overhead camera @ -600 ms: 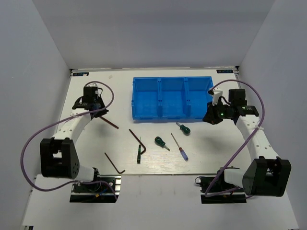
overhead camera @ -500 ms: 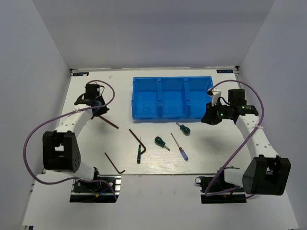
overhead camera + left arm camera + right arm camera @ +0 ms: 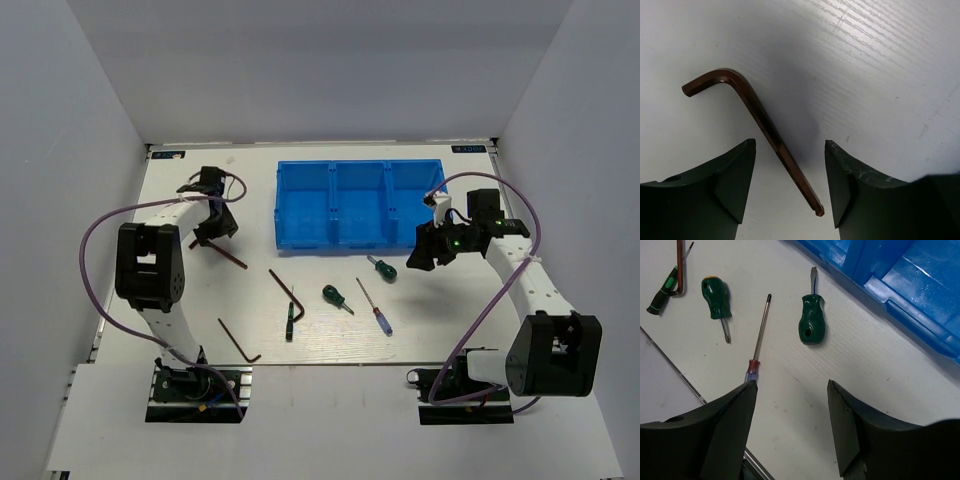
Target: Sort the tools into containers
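From above, the left gripper (image 3: 215, 228) hangs over a thin brown L-shaped steel hex key (image 3: 233, 259), well left of the bright blue three-compartment plastic bin (image 3: 333, 203). The right gripper (image 3: 424, 256) hovers beside the bin's right end, near a stubby green-handled screwdriver (image 3: 381, 267). Small blue stickers (image 3: 168, 154) at the far corners of the white table (image 3: 320, 342) are too small to read.

Left wrist: the fingers (image 3: 725, 185) stand apart and empty, with the key's long leg running diagonally between them. Lying flat and slanted, it may pivot or skid out as the pads close.

Right wrist: the fingers (image 3: 720, 430) are parted, holding nothing. The green screwdriver lies ahead of the gap. A slim blue-red-handled screwdriver (image 3: 759, 337) runs in by the fingertip on the view's left. No writing shows.
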Action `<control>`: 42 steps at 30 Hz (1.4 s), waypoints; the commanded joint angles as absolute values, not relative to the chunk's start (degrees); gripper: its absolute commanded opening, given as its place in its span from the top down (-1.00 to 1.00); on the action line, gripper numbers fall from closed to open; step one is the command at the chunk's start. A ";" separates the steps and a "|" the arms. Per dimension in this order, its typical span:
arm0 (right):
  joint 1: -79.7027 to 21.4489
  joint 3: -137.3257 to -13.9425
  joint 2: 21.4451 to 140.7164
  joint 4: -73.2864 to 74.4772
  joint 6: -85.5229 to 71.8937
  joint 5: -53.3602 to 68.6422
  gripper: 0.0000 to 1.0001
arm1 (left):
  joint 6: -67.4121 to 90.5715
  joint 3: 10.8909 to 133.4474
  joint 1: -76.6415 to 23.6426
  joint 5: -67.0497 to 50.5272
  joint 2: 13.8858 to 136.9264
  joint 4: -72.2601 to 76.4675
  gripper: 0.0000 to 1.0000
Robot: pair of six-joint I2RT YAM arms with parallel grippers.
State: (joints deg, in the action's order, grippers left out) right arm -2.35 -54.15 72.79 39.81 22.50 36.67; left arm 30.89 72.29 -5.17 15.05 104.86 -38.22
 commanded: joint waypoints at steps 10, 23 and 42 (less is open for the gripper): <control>-2.20 -54.67 74.53 36.83 21.27 37.44 -0.29 | 39.90 67.07 -6.68 17.93 105.47 -36.39 -0.19; -2.11 -54.94 74.18 37.79 20.74 37.35 -0.29 | 38.78 56.34 -7.29 15.56 98.98 -27.42 1.00; -7.73 -58.97 77.61 48.34 33.92 38.32 0.02 | 17.23 84.17 -18.35 -28.39 102.28 -10.01 1.00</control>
